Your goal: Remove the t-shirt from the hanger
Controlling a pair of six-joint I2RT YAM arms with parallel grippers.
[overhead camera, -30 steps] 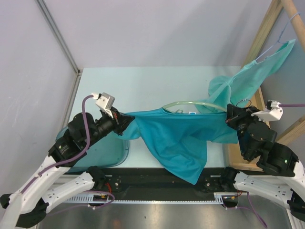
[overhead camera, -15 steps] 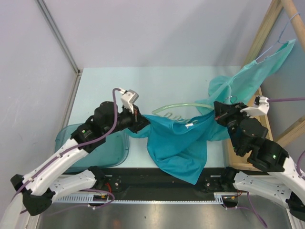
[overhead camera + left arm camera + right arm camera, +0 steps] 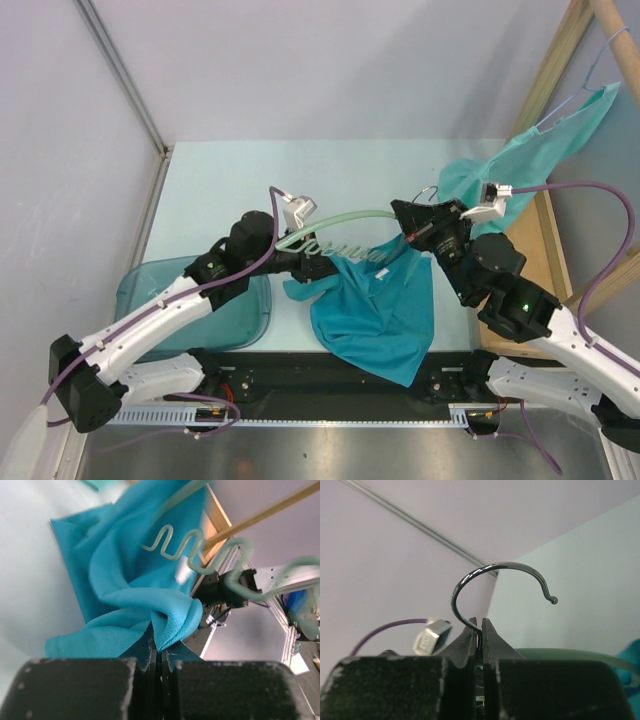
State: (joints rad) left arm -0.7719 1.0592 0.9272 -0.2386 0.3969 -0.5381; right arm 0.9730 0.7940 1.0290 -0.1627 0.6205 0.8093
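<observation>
This is a robotics lab test cell, not a home or a shop. 2 white-and-black robot arms, the left arm and the right arm, are bolted to a black rail at the near edge of a pale counter. Plain grey wall panels, joined by a metal corner strip, box the counter in. Purple cables run to small white wrist cameras. A bare wooden frame stands at the right. A clear plastic tub sits at the counter's left edge.
</observation>
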